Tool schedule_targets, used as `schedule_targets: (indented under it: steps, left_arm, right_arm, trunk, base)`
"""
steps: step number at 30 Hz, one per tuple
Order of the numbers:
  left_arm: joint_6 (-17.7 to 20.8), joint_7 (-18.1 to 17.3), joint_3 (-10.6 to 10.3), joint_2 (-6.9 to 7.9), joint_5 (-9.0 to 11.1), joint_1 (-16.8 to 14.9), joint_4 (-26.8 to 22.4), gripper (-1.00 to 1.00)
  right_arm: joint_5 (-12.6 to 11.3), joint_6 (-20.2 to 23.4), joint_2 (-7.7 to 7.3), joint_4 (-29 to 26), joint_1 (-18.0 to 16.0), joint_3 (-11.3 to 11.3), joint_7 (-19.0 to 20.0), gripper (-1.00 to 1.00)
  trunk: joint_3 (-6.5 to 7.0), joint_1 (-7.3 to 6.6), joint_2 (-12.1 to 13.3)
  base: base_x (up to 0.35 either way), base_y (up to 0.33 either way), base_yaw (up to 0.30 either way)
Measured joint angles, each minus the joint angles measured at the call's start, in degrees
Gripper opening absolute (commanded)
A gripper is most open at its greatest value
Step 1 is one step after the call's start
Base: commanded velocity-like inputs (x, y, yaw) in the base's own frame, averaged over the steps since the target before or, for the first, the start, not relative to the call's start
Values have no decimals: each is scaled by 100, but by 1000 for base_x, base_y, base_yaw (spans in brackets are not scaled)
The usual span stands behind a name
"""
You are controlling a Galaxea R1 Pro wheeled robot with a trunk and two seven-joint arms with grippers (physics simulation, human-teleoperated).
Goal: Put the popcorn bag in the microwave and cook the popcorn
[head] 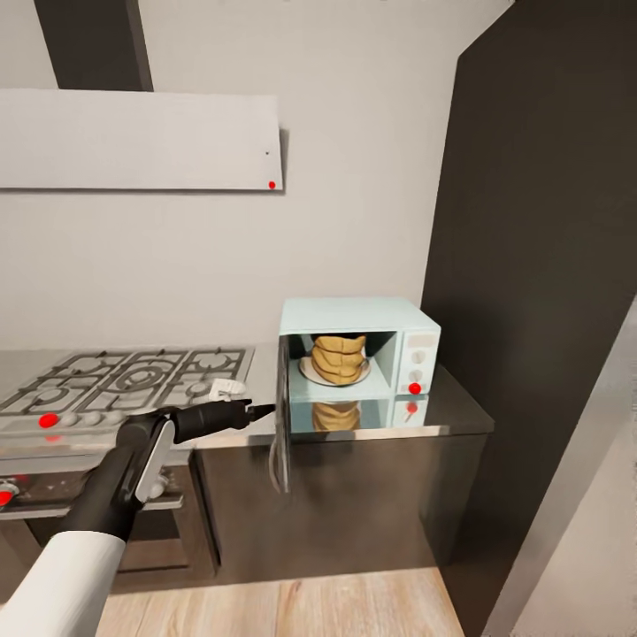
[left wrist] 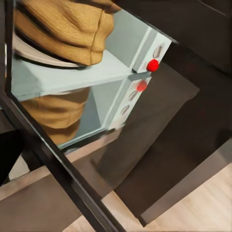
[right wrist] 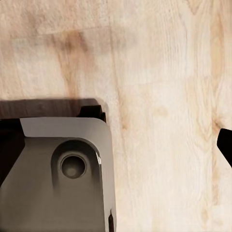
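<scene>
The popcorn bag (head: 337, 356), a ridged tan sack, stands upright on a white plate (head: 309, 372) inside the pale blue microwave (head: 354, 314). The glossy countertop (head: 460, 411) mirrors it. The microwave's black door (head: 282, 416) hangs wide open, edge-on to me. My left gripper (head: 263, 410) is level with the door's outer face and looks open and empty. In the left wrist view the bag (left wrist: 63, 29) and the red button (left wrist: 152, 65) sit beyond the dark door frame (left wrist: 48, 159). One dark fingertip (right wrist: 226, 145) of my right gripper hangs over the wooden floor.
A gas hob (head: 133, 372) with grates lies left of the microwave, with an oven front (head: 26, 491) below it. A tall dark cabinet (head: 531, 265) closes the right side. The robot's grey base (right wrist: 53, 174) rests on the wood floor (head: 310, 606).
</scene>
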Motion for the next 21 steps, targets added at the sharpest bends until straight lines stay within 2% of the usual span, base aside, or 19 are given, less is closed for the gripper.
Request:
schedule_targets:
  steps: [8,11,14,21]
  left_arm:
    - [8,-8,1,-64,8,0,-23,100]
    - [33,-1,-22,-207,16,0,-24,100]
    - [29,-4,-231,-347,-13,0,-23,100]
    - [20,-2,-261,-355,-31,0,-23,100]
  right_arm:
    - [0,0,0,0,0,0,0,100]
    - [0,0,0,0,0,-1,0,100]
    - [0,3,0,0,0,-1,0,100]
    - [0,1,0,0,0,3,0,100]
  trunk:
    - [39,0,0]
    - [53,0,0]
    - [67,0,0]
    - [98,0,0]
  base:
    - [0,0,-146]
    - [0,0,-146]
    - [0,0,-146]
    - [0,0,-146]
